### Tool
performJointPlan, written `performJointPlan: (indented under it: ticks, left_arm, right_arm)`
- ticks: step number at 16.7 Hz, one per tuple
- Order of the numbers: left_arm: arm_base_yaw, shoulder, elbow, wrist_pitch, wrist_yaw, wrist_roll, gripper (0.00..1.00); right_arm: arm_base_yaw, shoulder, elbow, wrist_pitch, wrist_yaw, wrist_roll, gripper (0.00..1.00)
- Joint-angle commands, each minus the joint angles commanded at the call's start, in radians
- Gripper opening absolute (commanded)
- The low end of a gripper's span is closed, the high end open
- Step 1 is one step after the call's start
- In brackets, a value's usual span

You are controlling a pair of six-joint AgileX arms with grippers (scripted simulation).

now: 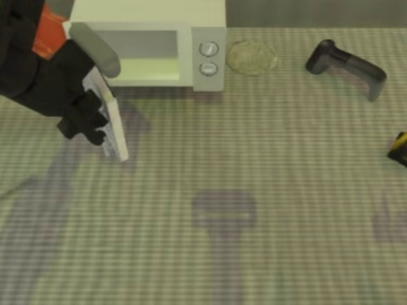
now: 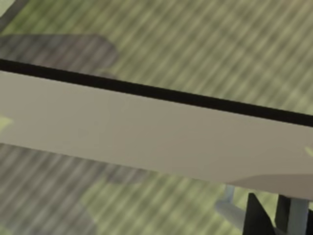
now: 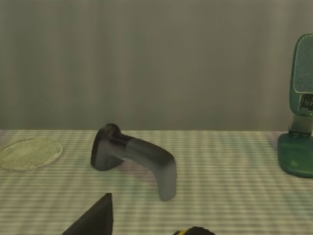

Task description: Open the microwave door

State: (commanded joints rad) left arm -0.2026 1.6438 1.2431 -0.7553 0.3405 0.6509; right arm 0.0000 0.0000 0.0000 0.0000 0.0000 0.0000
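Note:
The white microwave stands at the back left, its pale interior showing. The microwave door is swung out towards the table's front, hinged on the left side. My left gripper is shut on the handle on the door's outer face. In the left wrist view the door crosses as a broad pale band with a black edge, and dark fingers show beside the grey handle. My right gripper is parked outside the top view, open, with one dark fingertip showing.
A round pale green mat lies right of the microwave. A grey handheld scanner sits at the back right. A yellow-and-black object is at the right edge. A green stand shows in the right wrist view.

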Motion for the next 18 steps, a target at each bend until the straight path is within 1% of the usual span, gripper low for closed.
performJointPlan:
  ticks: [7,10,15,18]
  left_arm:
    - [0.004,0.004,0.001,-0.006,0.006,0.014,0.0]
    - [0.03,0.007,0.011,-0.032,0.025,0.082,0.0]
    - [0.085,0.015,0.023,-0.09,0.077,0.213,0.0]
    - [0.093,0.016,0.026,-0.098,0.085,0.234,0.0]
  right_arm:
    - [0.0,0.0,0.0,0.0,0.0,0.0,1.0]
    - [0.0,0.0,0.0,0.0,0.0,0.0,1.0]
    - [0.0,0.0,0.0,0.0,0.0,0.0,1.0]
    - [0.0,0.0,0.0,0.0,0.0,0.0,1.0]
